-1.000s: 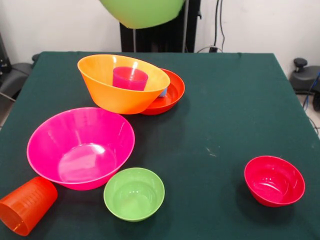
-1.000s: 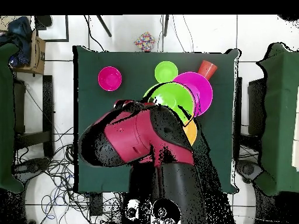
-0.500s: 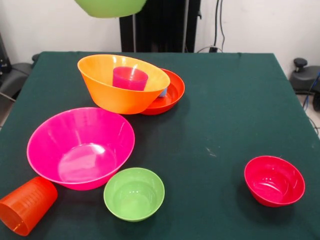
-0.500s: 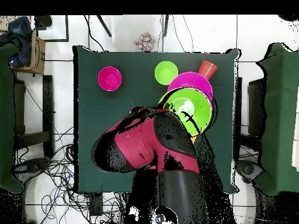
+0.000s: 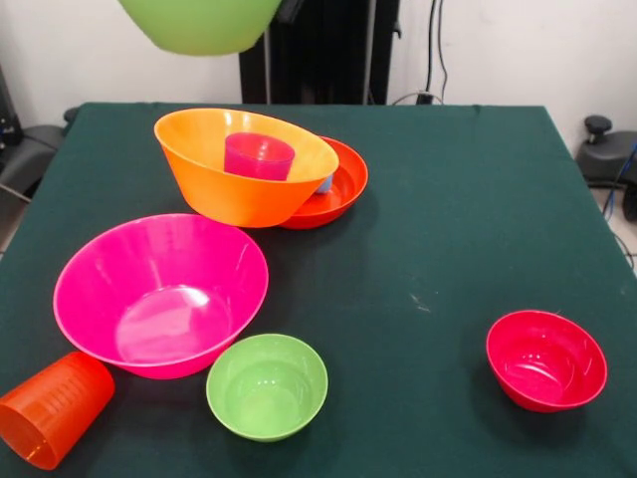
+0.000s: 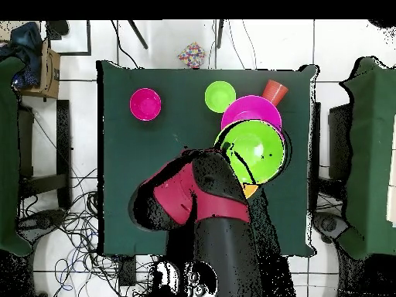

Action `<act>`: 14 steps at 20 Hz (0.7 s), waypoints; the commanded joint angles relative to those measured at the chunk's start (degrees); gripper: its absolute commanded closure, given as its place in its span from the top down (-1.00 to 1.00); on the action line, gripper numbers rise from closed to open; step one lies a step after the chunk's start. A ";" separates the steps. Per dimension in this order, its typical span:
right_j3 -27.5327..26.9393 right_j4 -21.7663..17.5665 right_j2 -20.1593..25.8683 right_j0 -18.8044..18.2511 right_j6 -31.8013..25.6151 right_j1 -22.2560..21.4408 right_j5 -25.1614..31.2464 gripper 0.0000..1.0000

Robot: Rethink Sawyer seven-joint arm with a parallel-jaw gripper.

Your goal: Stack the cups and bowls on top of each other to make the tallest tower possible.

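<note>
A medium lime green bowl (image 5: 199, 25) hangs in the air above and left of the tower. My gripper (image 6: 232, 158) holds it at the rim and is mostly hidden by it. The tower is a large orange bowl (image 5: 244, 169) leaning on a shallow red-orange bowl (image 5: 343, 184). A translucent pink cup (image 5: 259, 156) stands inside the orange bowl, and a bit of blue cup (image 5: 325, 183) shows under its rim. In the overhead view the green bowl (image 6: 251, 151) covers nearly all of the orange bowl (image 6: 250, 189).
A large pink bowl (image 5: 159, 294) stands in front of the tower, with a small lime green bowl (image 5: 267, 385) beside it. An orange cup (image 5: 52, 408) lies on its side at the front left corner. A small crimson bowl (image 5: 545, 358) sits alone at the front right.
The arm has carried the green bowl leftward in the front view, rightward in the overhead view, until it hangs over the orange bowl. Nothing on the table has moved.
</note>
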 commanded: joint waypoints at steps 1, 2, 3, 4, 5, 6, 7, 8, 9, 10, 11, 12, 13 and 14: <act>2.70 -7.80 -2.68 3.92 5.92 7.40 -3.33 -1.00; 2.39 -8.20 -3.16 4.43 6.56 7.92 -3.60 -1.00; 2.17 -8.35 -3.53 4.81 6.99 8.35 -3.94 -1.00; 1.96 -8.44 -3.86 5.17 7.40 8.67 -4.31 -1.00; 1.71 -8.56 -4.28 5.63 7.84 9.05 -4.43 -1.00; 1.63 -8.38 -4.56 5.87 7.67 9.09 -4.50 -1.00; 1.41 -8.35 -4.98 6.29 7.93 9.41 -4.63 -1.00; 1.25 -8.27 -5.38 6.62 8.01 9.53 -4.82 -1.00; 1.01 -8.35 -5.82 7.02 8.33 9.95 -5.06 -1.00; 0.85 -8.40 -6.26 7.34 8.49 10.11 -5.25 -1.00; 0.66 -8.54 -6.68 7.66 8.80 10.46 -5.59 -1.00; 0.53 -8.55 -7.03 7.89 8.85 10.66 -5.80 -1.00; 0.40 -8.55 -7.38 8.11 8.90 10.85 -6.02 -1.00; 0.31 -8.36 -7.69 8.26 8.78 10.97 -6.25 -1.00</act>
